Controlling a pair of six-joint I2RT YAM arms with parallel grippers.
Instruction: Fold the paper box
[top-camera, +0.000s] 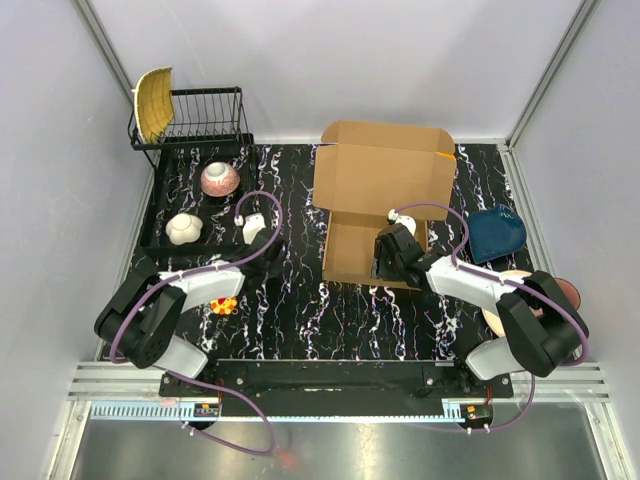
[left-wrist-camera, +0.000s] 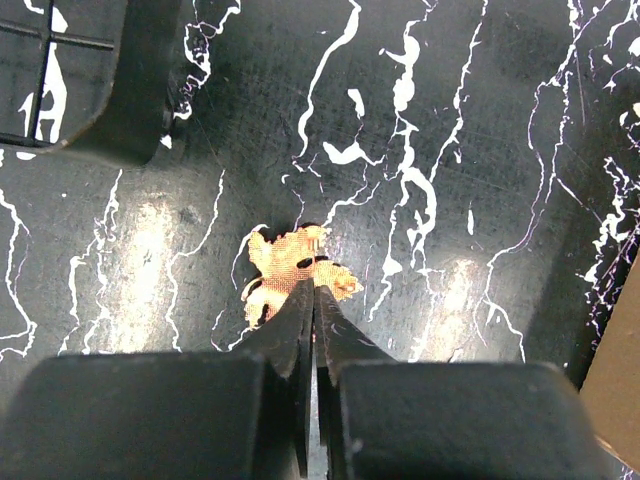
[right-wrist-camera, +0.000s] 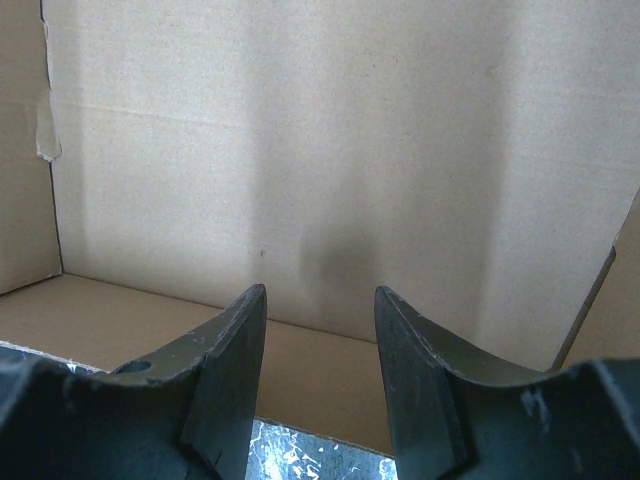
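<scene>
Right hand covering paper box floor, orange scrap indistinct

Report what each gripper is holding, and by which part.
Right gripper: open, facing the paper box wall, holding nothing. Left gripper: shut, tips at an orange scrap; whether it pinches the scrap cannot be told.

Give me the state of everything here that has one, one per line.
paper box, lid open, folded back.
left gripper, shut, nothing visibly held.
right gripper, open, facing the box's inside.
yellow plate, standing on edge in the dish rack.
</scene>
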